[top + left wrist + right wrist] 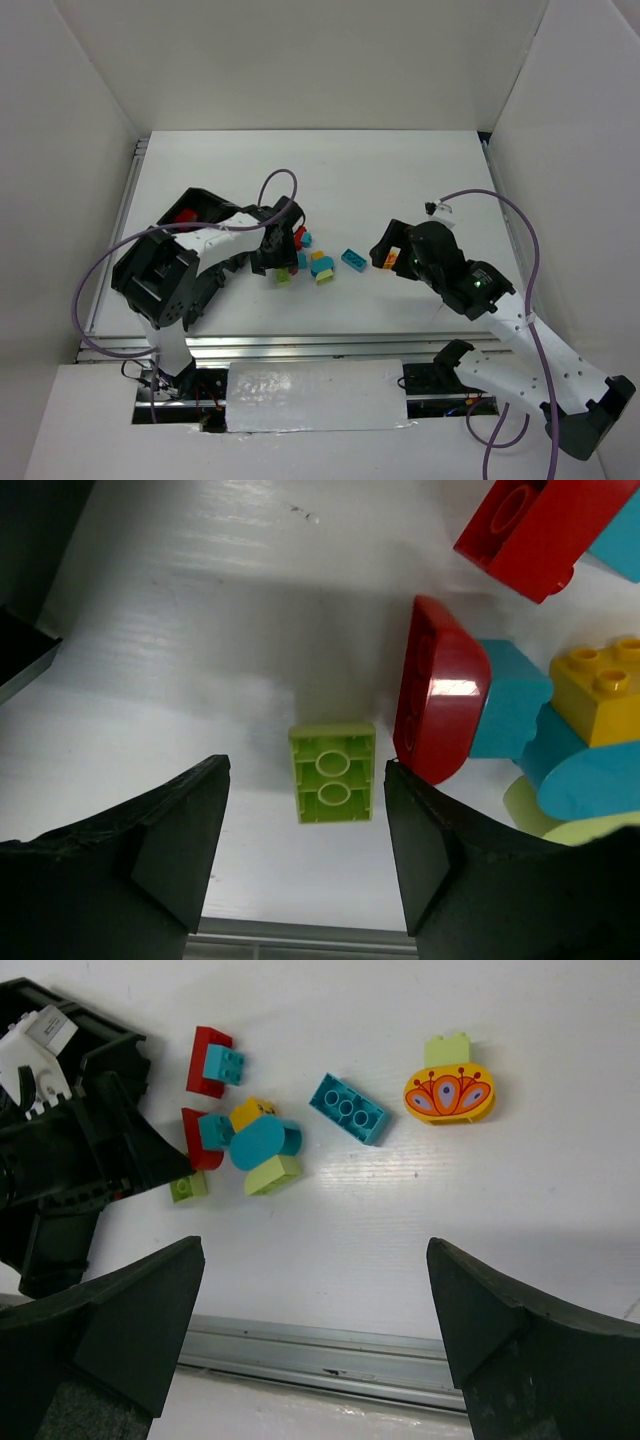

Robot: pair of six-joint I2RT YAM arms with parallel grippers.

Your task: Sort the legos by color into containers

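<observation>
Hanging low over the white desk [400, 180], my left claw [305, 815] stood apart, one black finger on each side of a small lime green plastic brick [333, 773] and clamped on nothing. That brick lay flat, hollow underside up, squarely between the fingers. Its long axis ran along the finger faces, so a squeeze would have crossed its short width. I judged that the right line for a pick.

A glossy red rounded brick [440, 690] stood on edge just beside the lime green brick. It was so close to one fingertip that I could not tell whether they touched, and closing might have nudged it. Beyond the red one, farther from the lime green brick, cyan pieces [510, 695] and a yellow studded brick [600, 685] huddled together.

My right claw [315, 1330] was spread wide and empty, well apart from the lime green brick. A cyan rectangular brick [347, 1108] and an orange oval printed piece [449, 1093] lay nearer to it. The left arm was plainly the closer one.

On the opposite side of the lime green brick from that cluster sat the black plastic tray [200, 197], mostly under my left arm.

The desk looked glossy and faintly streaked. White walls [300, 60] boxed it in, and a metal rail [320, 1355] ran along the near edge.
</observation>
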